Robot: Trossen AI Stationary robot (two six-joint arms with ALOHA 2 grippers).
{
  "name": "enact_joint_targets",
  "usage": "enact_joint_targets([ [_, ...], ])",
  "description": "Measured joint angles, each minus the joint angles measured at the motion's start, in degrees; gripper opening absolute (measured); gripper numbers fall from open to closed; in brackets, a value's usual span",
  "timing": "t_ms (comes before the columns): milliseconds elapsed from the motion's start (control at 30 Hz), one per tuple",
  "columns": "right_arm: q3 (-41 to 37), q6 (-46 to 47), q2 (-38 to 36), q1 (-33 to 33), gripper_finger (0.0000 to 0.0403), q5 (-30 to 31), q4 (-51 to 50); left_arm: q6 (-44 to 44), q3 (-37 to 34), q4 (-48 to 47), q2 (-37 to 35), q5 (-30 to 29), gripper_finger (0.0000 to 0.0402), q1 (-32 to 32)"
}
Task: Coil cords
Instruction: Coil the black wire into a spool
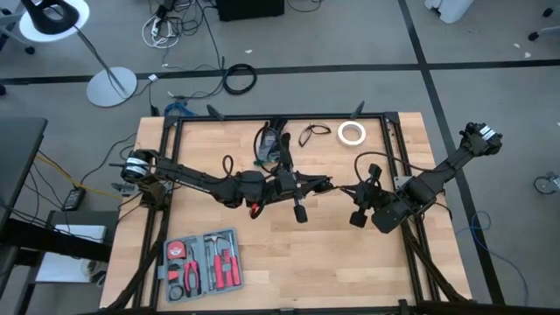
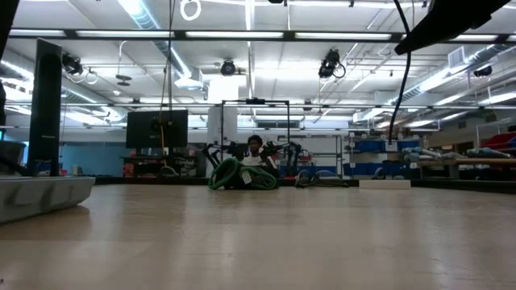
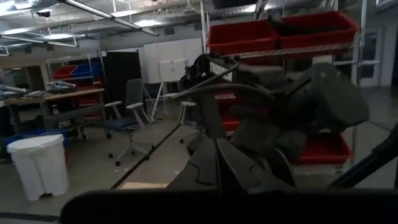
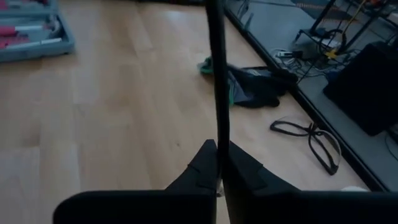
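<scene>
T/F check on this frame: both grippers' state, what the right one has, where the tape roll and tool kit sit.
1. The right gripper is shut on a black cord. True.
2. The left gripper is wide open. False: it is shut.
3. The white tape roll is in the right gripper. False: it lies on the table, apart from both arms.
4. The tool kit lies open on the table. True.
</scene>
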Motion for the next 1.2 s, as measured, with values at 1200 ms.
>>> enact_joint_targets([
  [1200, -0.09, 14.99, 25.37, 8.08, 0.0007, 11.64, 27.12, 4.17, -1.28, 20.61, 11.08, -10.28, 0.0, -9.96],
])
